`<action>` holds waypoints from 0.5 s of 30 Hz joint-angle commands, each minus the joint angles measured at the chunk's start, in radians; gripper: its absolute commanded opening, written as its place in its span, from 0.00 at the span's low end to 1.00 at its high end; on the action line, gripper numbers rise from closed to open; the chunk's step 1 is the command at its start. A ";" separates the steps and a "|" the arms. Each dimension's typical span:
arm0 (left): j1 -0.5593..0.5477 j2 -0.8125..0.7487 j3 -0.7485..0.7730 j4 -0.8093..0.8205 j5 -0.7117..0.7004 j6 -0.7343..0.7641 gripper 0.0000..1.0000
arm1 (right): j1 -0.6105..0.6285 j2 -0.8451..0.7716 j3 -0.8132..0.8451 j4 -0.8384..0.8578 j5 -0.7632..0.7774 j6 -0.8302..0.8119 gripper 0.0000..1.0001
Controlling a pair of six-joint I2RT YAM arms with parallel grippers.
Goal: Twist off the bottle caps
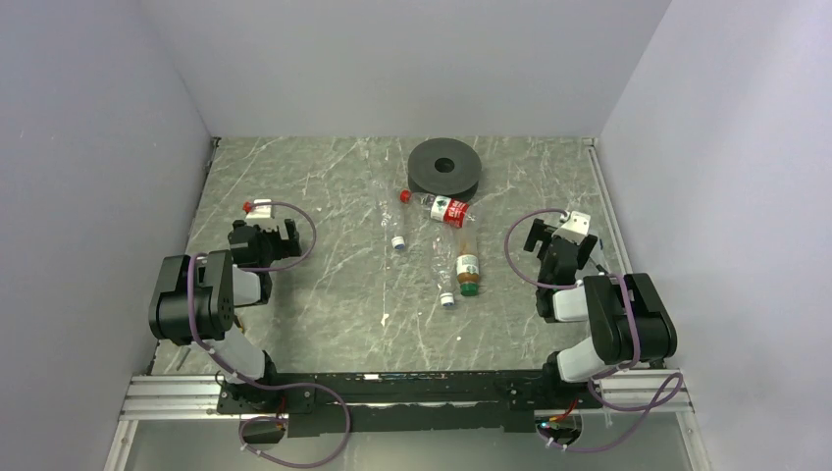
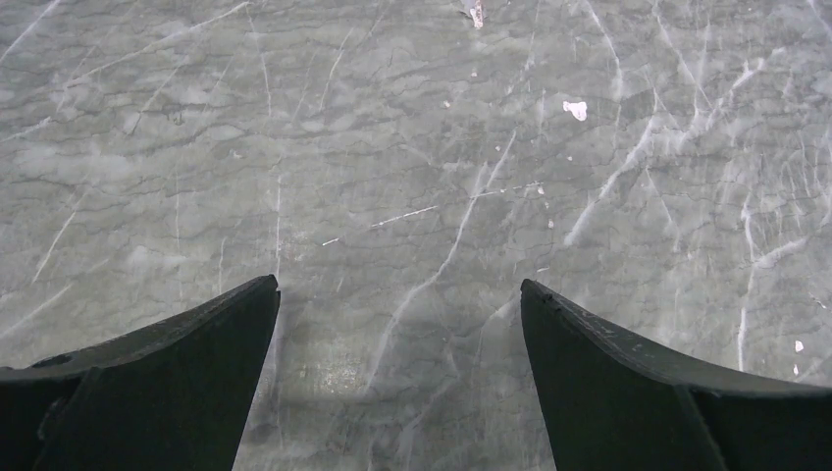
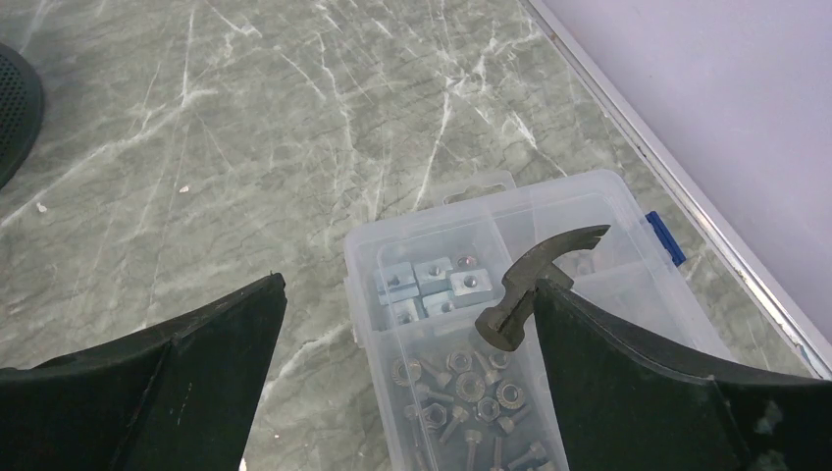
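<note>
Currently in hand: the reach, judging by two empty grippers; every visible cap on its bottle.
Next move: probably one gripper to pin a bottle's body, the other to close on the cap and twist; lying bottles apt to roll, so a firm hold first.
Left arm: folded back on itself, wrist tipped toward the table.
Left gripper (image 2: 397, 289): released, jaws wide, nothing between them but bare table (image 2: 412, 147).
Right arm: folded likewise, wrist tipped down and forward.
Right gripper (image 3: 407, 285): released, jaws wide, holding nothing; clear parts box (image 3: 442, 245) of nuts and bolts just beneath, hammer (image 3: 535, 280) head lying on it near one finger.
Amber bottle (image 1: 468, 267): lying left of the right gripper, near but apart; green cap on.
Plain clear bottle (image 1: 446, 294): just beside the amber one, on its far side from the right gripper.
Second plain clear bottle (image 1: 396, 235): between the grippers, well apart from both.
Red-label bottle (image 1: 446, 209): lying beyond both grippers, red cap on.
Black disc (image 1: 444, 167): farthest, just past the red-label bottle.
</note>
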 commanded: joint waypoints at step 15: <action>0.000 -0.057 0.080 -0.133 0.033 -0.001 0.99 | -0.003 -0.170 0.085 -0.195 0.055 0.045 1.00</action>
